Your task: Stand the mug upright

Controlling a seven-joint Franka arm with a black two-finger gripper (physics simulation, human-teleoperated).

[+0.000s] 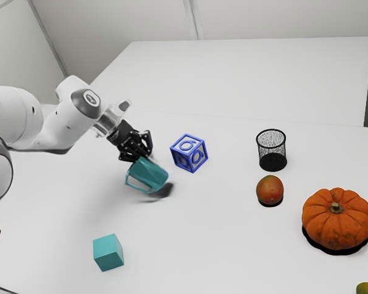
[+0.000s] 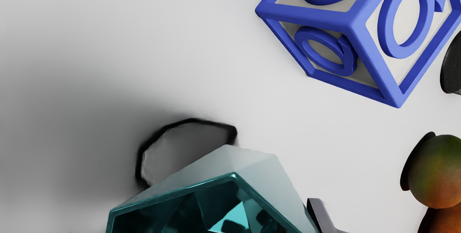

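The gripper (image 1: 142,157) is at the teal mug (image 1: 148,176) in the exterior view, shut on its rim end. The mug tilts, its base pointing down toward the exterior view's right, above a dark shadow patch; its handle faces the exterior view's left. In the wrist view the mug's (image 2: 252,162) open mouth faces the camera, and one fingertip of the gripper (image 2: 230,224) lies against its outer wall. The other fingertip is hidden there.
A blue-framed letter block (image 1: 189,152) stands close beside the mug. Farther toward the exterior view's right are a mesh cup (image 1: 272,150), a mango (image 1: 270,190) and a pumpkin (image 1: 337,219). A teal cube (image 1: 108,252) sits nearer the exterior camera.
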